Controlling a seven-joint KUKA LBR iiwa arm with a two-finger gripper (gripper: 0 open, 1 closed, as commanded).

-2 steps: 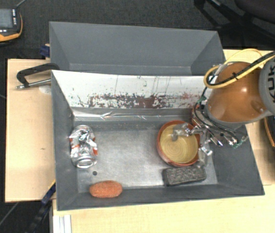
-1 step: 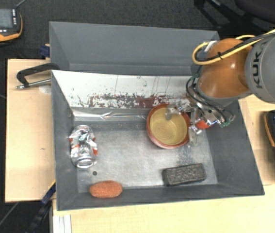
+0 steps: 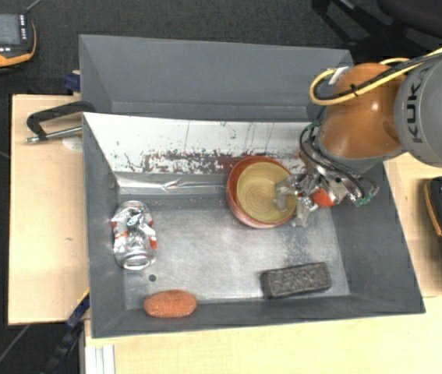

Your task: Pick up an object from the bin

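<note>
Claw [image 3: 298, 197] hangs low at the right rim of a round bowl [image 3: 256, 192], red-brown outside and pale tan within. The bowl stands upright near the bin's back wall, right of the middle. Seen from above, the claw's metal tip overlaps the bowl's right edge. Whether it touches the rim, and whether it is open or closed, cannot be told from this angle. Behind the claw the arm's orange wrist cover [image 3: 357, 119] and a yellow cable [image 3: 361, 75] reach in over the bin's right wall and hide part of the back right corner.

The grey metal bin [image 3: 221, 252] has sloping walls, and its floor is mostly bare. The bowl sits close to the foot of the back wall, with no gap showing there and open floor to its left and front. A crushed drink can [image 3: 132, 234], silver with red marks, lies on its side near the left wall, well apart from the bowl. An orange-brown oval lump [image 3: 170, 304] rests toward the front left corner, just beside the front wall. A dark grey rectangular block [image 3: 296, 280] lies flat near the front wall on the right, in front of the claw and apart from the bowl. Between these four things the middle of the floor is free, from the can across to the block.
</note>
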